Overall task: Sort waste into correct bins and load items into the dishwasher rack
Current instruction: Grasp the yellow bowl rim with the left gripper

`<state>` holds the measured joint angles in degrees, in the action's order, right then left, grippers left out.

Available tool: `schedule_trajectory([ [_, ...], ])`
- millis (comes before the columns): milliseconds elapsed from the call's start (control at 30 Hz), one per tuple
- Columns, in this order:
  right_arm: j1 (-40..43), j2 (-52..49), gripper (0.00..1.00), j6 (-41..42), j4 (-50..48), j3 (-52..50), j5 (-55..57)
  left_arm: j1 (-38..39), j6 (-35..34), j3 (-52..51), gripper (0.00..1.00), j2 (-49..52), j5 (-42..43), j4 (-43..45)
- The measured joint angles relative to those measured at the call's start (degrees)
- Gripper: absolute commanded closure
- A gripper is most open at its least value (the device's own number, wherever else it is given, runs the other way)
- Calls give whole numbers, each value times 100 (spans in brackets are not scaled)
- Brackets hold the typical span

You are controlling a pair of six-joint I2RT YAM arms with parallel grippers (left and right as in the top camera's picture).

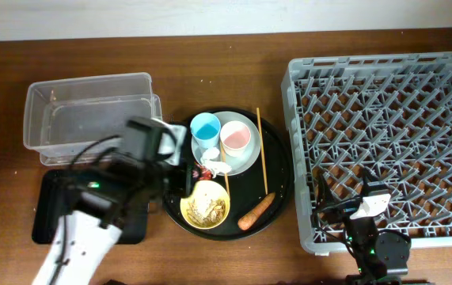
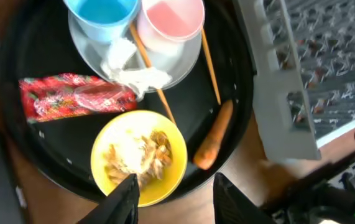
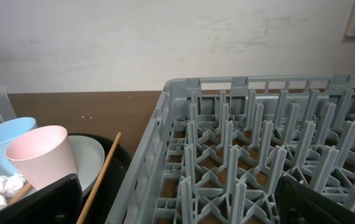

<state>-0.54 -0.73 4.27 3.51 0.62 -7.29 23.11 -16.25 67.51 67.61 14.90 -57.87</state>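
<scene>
Holding left gripper [image 2: 174,182] partly open, empty, over round bowl [image 2: 104,142] of clumpy beige scraps [image 2: 138,155]. Lying just beyond: crinkled red wrapper [image 2: 71,99].

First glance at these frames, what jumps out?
The big grey dishwasher rack fills the right side, empty. Centre, a round black tray crowds a blue cup, pink cup, yellow bowl of scraps and a carrot piece. The left end effector hangs open near that bowl.
</scene>
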Motion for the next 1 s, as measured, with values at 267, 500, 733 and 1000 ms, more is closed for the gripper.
schedule_trajectory([
  [267,0,0,2,2,0,0,0,2505,-1338,-90,63,2833,-1648,214],
  [500,0,0,2,2,2,0,0,2498,-1379,-114,82,3333,-1716,651],
  [733,0,0,2,2,0,0,0,2500,-1401,-308,91,3340,-1818,911],
  [1000,0,0,2,0,2,0,0,2503,-1447,-304,100,3331,-1895,802],
])
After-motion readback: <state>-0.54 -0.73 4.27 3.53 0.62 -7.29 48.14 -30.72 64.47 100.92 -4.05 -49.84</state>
